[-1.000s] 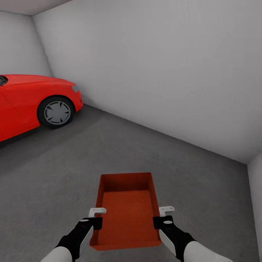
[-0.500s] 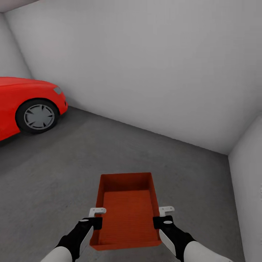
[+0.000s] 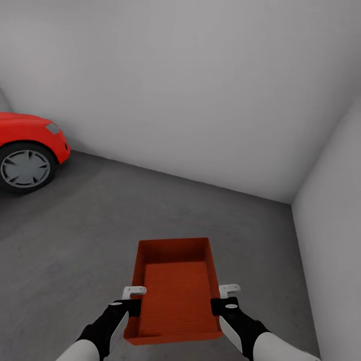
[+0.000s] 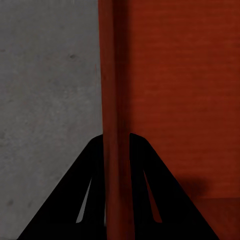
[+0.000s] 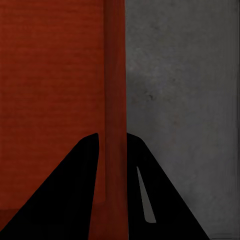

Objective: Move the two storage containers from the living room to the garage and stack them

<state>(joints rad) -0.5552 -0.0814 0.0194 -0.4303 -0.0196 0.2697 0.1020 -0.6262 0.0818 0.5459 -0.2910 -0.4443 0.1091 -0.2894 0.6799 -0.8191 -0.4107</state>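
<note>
An orange-red storage container (image 3: 175, 291) rides between the robot's two arms, carried level above the garage floor (image 3: 75, 250). The left hand (image 3: 133, 299) is clamped on the bin's left wall, and the left wrist view shows its dark fingers (image 4: 142, 190) pinching that wall from both sides. The right hand (image 3: 224, 297) grips the opposite wall in the same manner, one finger (image 5: 75, 190) inside the bin and the other outside over grey concrete. The bin is empty, its long side pointing away from the robot.

Beyond it lies open, speckled grey concrete running to a corner where two plain grey-white walls (image 3: 200, 100) meet. The nose and front wheel of a red car (image 3: 25, 150) stand well apart at far left.

The step in hand appears to be the carry into the garage. No second container is in sight, so the next move probably calls for lowering this bin flat onto the concrete, then parting both hands together so it does not tip.
</note>
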